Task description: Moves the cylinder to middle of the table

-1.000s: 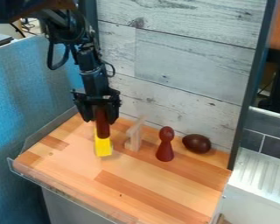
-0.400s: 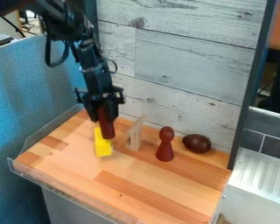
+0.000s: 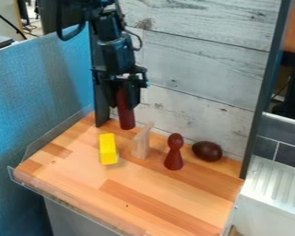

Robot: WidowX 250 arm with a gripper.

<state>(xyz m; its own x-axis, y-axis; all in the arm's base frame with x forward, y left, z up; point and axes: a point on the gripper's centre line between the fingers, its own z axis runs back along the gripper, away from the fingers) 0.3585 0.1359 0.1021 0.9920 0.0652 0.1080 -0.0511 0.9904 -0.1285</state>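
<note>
Between the fingers of my black two-finger gripper (image 3: 125, 104), I have the dark red cylinder (image 3: 126, 116) clamped near-upright, its lower end projecting below the fingertips. Nearer the camera than the gripper, a yellow rectangular block (image 3: 107, 150) rests on the wood-plank tabletop (image 3: 156, 198). To the gripper's right in view, in order: a pale wooden piece (image 3: 141, 144), a dark red pawn-shaped figure (image 3: 174, 154) and a dark brown egg-shaped object (image 3: 207, 151).

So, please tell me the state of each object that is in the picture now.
Cylinder: upright, held in the gripper, above the table.
Gripper: closed on the cylinder.
Yellow block: resting on the table.
Dark red pawn-shaped piece: standing upright.
Brown egg-shaped object: lying on the table.
</note>
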